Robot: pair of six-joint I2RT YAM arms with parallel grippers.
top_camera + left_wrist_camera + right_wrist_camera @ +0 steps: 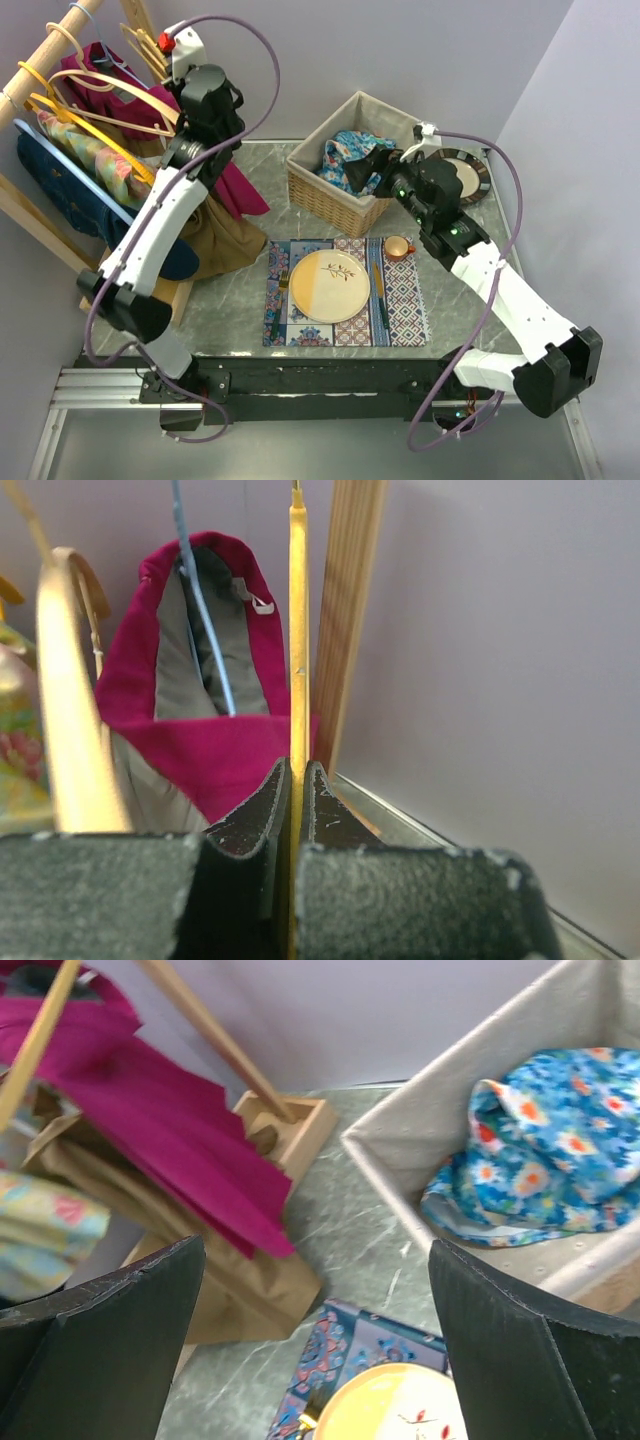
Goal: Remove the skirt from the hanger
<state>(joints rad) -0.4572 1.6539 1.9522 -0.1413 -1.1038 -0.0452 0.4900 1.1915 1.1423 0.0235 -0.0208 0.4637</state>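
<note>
A blue floral skirt (pixel 345 150) (pixel 545 1150) lies crumpled inside the wicker basket (pixel 330 200) (pixel 400 1160) at the back of the table. My right gripper (pixel 375 168) (pixel 315 1250) hovers at the basket's near edge, jaws wide open with nothing between them. At the clothes rack on the left, my left gripper (pixel 180 98) (pixel 297 770) is shut on a thin yellow hanger (pixel 298 630), which stands edge-on between the pads with no cloth on the part I see.
The rack holds more hangers with a magenta garment (pixel 235 185) (pixel 200 750), a tan one (pixel 225 235), a floral one and a denim one (pixel 60 190). A patterned placemat (pixel 410 305) carries a plate (pixel 330 285) and cutlery. A small cup (pixel 398 247) and a dark dish (pixel 470 165) sit nearby.
</note>
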